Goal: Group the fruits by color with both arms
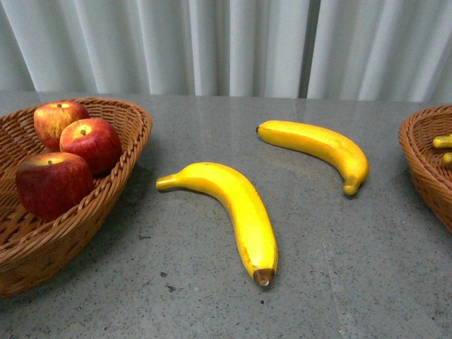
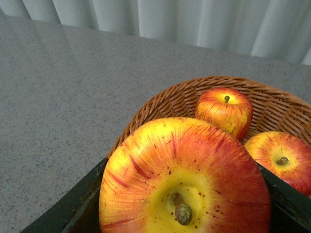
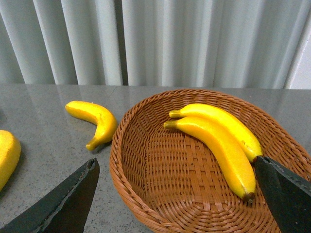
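Note:
A red apple (image 2: 184, 170) with a yellow stem patch fills the left wrist view, and my left gripper (image 2: 182, 194) is shut on it just over the left wicker basket (image 2: 160, 104). Three more apples (image 2: 224, 110) (image 2: 282, 158) lie in that basket. In the front view three apples (image 1: 90, 143) show in the left basket (image 1: 131, 152), and neither arm shows. Two bananas (image 1: 233, 205) (image 1: 321, 145) lie on the table. My right gripper (image 3: 177, 194) hangs open above the right basket (image 3: 146, 174), which holds two bananas (image 3: 218, 143) (image 3: 231, 121).
The grey speckled table (image 1: 353, 268) runs back to a pale curtain (image 1: 233, 42). The right basket's rim (image 1: 417, 162) shows at the front view's right edge. Seen from the right wrist, one banana (image 3: 95, 116) lies just outside the basket and another (image 3: 7, 155) at the picture's edge.

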Tool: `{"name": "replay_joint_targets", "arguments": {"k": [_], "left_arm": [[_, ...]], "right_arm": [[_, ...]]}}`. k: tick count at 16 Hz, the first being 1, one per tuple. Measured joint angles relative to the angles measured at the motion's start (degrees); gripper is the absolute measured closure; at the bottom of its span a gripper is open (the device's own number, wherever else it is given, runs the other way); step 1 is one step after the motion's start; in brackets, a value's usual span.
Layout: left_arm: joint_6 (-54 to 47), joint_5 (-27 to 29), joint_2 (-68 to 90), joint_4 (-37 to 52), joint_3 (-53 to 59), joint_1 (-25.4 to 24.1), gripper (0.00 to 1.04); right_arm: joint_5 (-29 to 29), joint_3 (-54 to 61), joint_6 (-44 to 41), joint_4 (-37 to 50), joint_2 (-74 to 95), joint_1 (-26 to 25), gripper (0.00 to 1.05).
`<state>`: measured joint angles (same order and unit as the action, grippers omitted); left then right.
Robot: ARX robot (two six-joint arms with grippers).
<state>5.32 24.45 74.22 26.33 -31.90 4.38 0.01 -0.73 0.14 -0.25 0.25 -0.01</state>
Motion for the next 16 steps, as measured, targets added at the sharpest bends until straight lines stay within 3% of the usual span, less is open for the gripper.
{"name": "replay_joint_targets", "arguments": {"k": [2,3,7,10,13,14,16], "left_arm": [[0.35,-0.98,0.0,-0.04,-0.2,-0.42,0.07],[0.37,-1.16,0.0,-0.17,-0.35,-0.55,0.05],[-0.24,0.0,-5.11,2.56,-0.28,2.97,0.07],[-4.96,5.22,-16.39,4.94,3.23,10.19,0.07],[-5.88,8.7,-25.22,2.58,7.15,12.15,0.07],[-5.77,6.23,-28.39,-1.51,7.72,11.8,0.1],[-5.7,-8.26,-36.68,-7.72,13.05,7.28,0.3]], "right_arm": [[0.0,0.0,0.0,0.0,0.0,0.0,0.06],[0.0,0.0,0.0,0.0,0.0,0.0,0.06],[0.0,0.0,0.0,0.0,0.0,0.0,0.06],[-0.02,0.0,0.0,0.0,0.0,0.0,0.06],[-0.02,0.0,0.0,0.0,0.0,0.0,0.06],[0.0,0.0,0.0,0.0,0.0,0.0,0.06],[0.0,0.0,0.0,0.0,0.0,0.0,0.06]]}}
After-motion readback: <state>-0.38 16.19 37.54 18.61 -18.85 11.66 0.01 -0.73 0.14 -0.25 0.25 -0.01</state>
